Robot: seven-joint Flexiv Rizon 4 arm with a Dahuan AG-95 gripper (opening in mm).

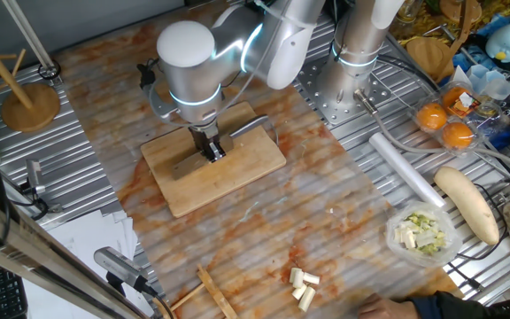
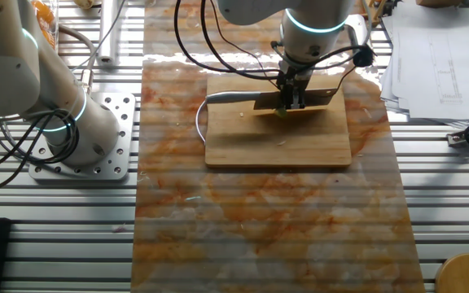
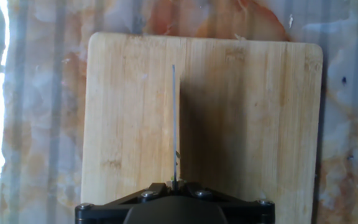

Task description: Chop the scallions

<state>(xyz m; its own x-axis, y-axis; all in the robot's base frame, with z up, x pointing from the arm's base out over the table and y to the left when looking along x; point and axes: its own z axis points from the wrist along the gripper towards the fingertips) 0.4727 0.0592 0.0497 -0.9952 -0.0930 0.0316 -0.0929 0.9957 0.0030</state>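
My gripper [image 1: 211, 151] is shut on a knife [image 2: 316, 98] and holds it low over the wooden cutting board [image 1: 237, 177]. From the other fixed view, the gripper [image 2: 291, 99] clamps the blade's back, and the grey handle [image 2: 222, 96] points left. A tiny green scallion bit [image 2: 282, 113] lies right under the blade. In the hand view the blade [image 3: 174, 112] stands edge-on down the middle of the board [image 3: 247, 124], with a small green sliver [image 3: 177, 155] close to the gripper [image 3: 174, 184]. Pale cream scallion stubs [image 1: 304, 288] lie off the board, near the mat's front edge.
A clear bowl [image 1: 395, 237] of chopped pale green pieces stands at the right, next to a long cream root vegetable [image 1: 467, 204] and a white roll [image 1: 405, 168]. Oranges [image 1: 445, 124] sit behind. A second arm's base [image 2: 80, 130] and a wooden stand [image 1: 29, 106] flank the mat.
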